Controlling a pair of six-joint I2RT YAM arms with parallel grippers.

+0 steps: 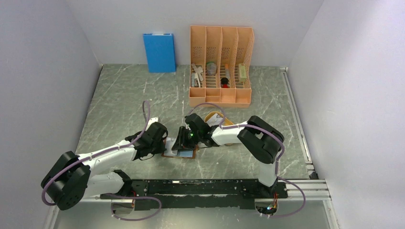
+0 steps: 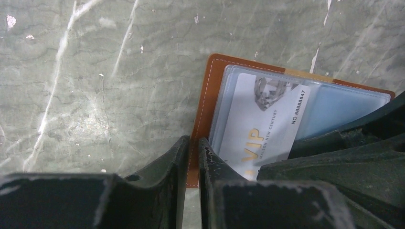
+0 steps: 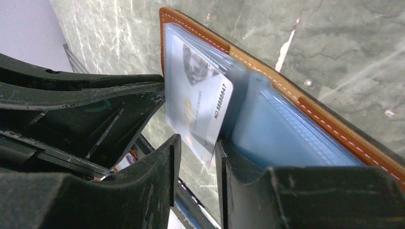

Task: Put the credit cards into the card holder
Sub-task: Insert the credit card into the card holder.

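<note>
I see left claw [image 2: 193, 143] narrow, pinching holder [image 2: 205, 95] edge; right claw [image 3: 198, 143] parted, loose round card [image 3: 196, 100] sticking from sleeves.

Grey-green marbled tabletop [image 1: 119, 95], white veins, scuffed in spots. Plain pale walls close it in: back wall [image 1: 191, 12], left wall [image 1: 38, 71], right wall [image 1: 353, 71]. Blue flat box [image 1: 159, 52] stands against back wall. Orange slotted organizer [image 1: 220, 98] beside it. Metal rail [image 1: 296, 114] along right edge. Light even.

Left arm [image 1: 112, 152] jaws pinched narrow; right arm [image 1: 229, 135] jaws slightly parted
</note>
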